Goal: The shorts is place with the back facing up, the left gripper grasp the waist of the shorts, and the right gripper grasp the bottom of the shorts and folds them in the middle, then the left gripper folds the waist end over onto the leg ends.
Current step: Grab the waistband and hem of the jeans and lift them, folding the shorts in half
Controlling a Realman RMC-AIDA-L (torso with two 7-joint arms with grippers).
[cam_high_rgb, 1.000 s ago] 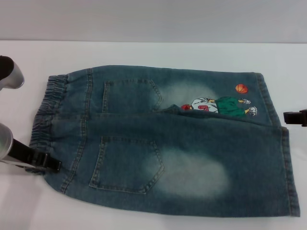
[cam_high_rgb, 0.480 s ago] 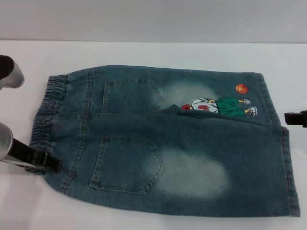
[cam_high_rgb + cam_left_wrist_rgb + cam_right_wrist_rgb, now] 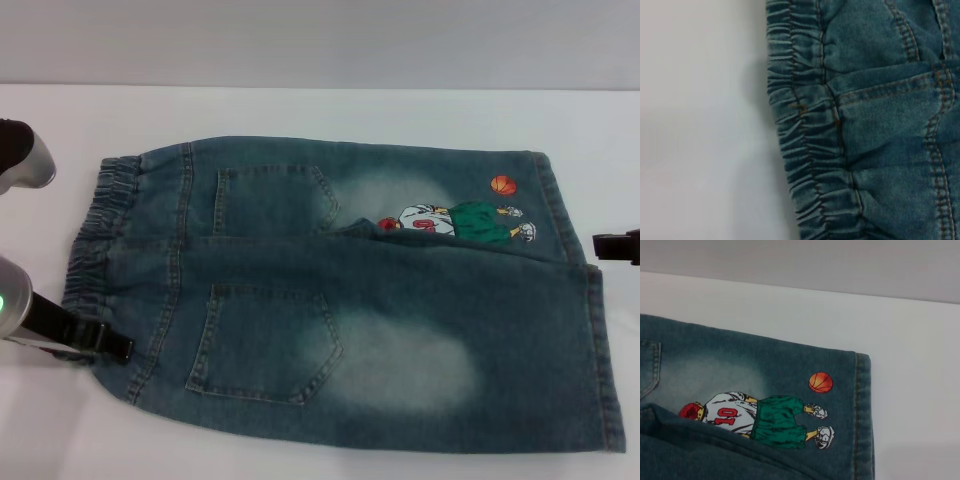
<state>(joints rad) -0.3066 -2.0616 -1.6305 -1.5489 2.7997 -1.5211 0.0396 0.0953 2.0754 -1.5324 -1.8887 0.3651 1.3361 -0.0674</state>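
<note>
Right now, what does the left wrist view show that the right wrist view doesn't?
Only the left wrist view shows the gathered elastic waist with its centre seam. Only the right wrist view shows the embroidered player, the basketball patch and the leg hem. Both show the denim shorts lying on the white table, and neither shows any fingers.

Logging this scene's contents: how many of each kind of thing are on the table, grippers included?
Denim shorts: 1
Back pockets on the shorts: 2
Basketball-player patch: 1
Grippers, left gripper and right gripper: 2
Total: 6
</note>
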